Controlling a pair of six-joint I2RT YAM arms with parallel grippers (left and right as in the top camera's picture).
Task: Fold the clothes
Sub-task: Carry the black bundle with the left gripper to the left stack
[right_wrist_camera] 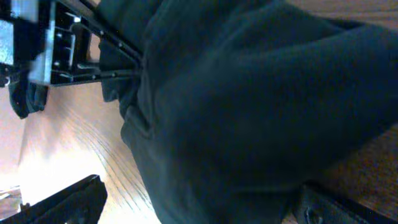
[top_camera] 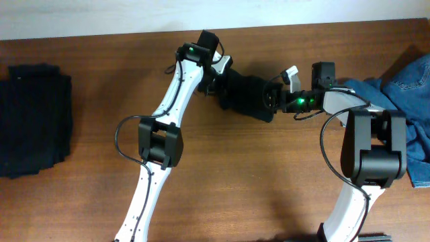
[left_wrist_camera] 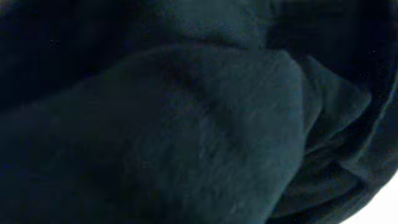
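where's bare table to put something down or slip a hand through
Bare table: between the folded black stack and the left arm; also between left arm and right arm, on the robot's side. Crowded: far middle, where both arms meet the black garment, and the right edge with the blue denim.

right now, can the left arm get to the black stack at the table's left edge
Probably yes. Bare table lies between the left arm and the black stack, nothing blocking. But the left gripper is sunk in the middle black garment.
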